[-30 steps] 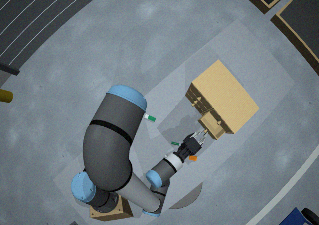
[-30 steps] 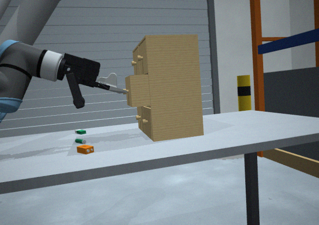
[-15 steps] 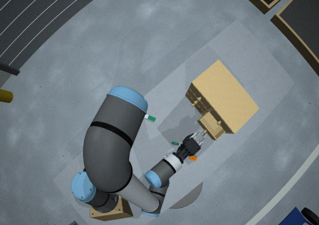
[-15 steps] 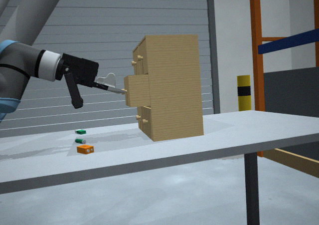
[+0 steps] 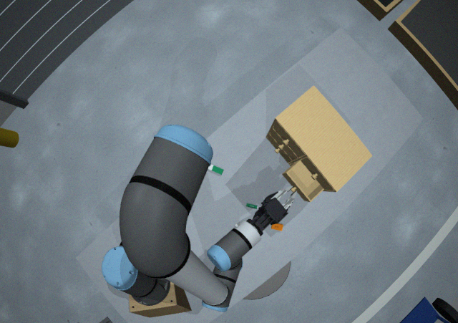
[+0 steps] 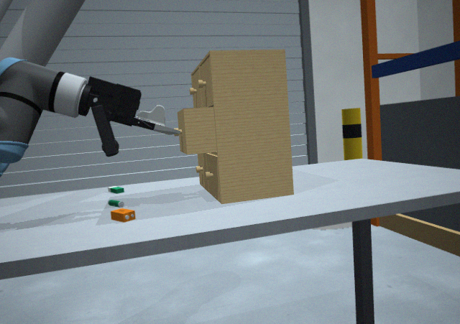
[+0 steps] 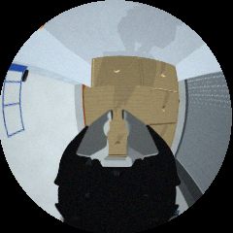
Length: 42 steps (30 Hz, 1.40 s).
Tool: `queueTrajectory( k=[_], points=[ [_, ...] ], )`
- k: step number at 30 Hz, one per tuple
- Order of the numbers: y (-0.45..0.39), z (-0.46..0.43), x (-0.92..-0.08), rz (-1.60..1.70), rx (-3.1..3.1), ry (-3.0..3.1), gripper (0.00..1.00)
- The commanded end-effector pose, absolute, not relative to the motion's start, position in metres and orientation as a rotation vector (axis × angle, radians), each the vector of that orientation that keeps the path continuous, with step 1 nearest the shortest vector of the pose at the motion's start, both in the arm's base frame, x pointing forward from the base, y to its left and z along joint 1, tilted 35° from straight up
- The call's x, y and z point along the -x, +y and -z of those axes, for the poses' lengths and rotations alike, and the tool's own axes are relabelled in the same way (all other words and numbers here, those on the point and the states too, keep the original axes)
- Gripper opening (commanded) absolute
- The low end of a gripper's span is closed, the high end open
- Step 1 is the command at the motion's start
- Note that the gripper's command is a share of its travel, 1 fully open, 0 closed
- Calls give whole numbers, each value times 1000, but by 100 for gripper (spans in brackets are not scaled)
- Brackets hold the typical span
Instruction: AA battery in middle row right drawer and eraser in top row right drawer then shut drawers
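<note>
The wooden chest [image 5: 321, 135] [image 6: 252, 120] [image 7: 126, 73] stands upright on the table. Its middle-row right drawer [image 5: 305, 179] [image 6: 196, 131] [image 7: 146, 99] is pulled partway out; the other drawers are shut. My gripper [image 5: 292, 193] [image 6: 174, 130] [image 7: 116, 110] is shut on that drawer's knob [image 6: 178, 130] [image 7: 116, 133], level with the middle row. The green AA battery [image 5: 252, 205] [image 6: 116, 202] lies on the table below my wrist. The green and white eraser [image 5: 215, 169] [image 6: 116, 190] lies farther from the chest, near my arm's upper link.
An orange block [image 5: 276, 227] [image 6: 123, 215] lies on the table [image 6: 334, 187] beside the battery, under my wrist. The arm's base stands at one end of the table. A yellow bollard [image 6: 351, 133] and an orange rack stand on the floor beyond the table.
</note>
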State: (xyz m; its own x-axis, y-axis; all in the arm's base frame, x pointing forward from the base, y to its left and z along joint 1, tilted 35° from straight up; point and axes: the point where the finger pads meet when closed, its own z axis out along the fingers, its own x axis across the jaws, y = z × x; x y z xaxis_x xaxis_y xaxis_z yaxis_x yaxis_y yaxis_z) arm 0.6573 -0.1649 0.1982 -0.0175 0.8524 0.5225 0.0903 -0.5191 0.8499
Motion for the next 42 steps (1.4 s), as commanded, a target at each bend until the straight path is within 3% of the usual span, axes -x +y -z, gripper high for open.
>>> queueTrajectory(
  k=[1, 38, 42],
  points=[
    [-165, -198, -656, -1596, -1653, 990, 7],
    [-165, -198, -655, -1596, -1653, 990, 7],
    [-165, -198, -655, -1596, -1653, 990, 12]
  ],
)
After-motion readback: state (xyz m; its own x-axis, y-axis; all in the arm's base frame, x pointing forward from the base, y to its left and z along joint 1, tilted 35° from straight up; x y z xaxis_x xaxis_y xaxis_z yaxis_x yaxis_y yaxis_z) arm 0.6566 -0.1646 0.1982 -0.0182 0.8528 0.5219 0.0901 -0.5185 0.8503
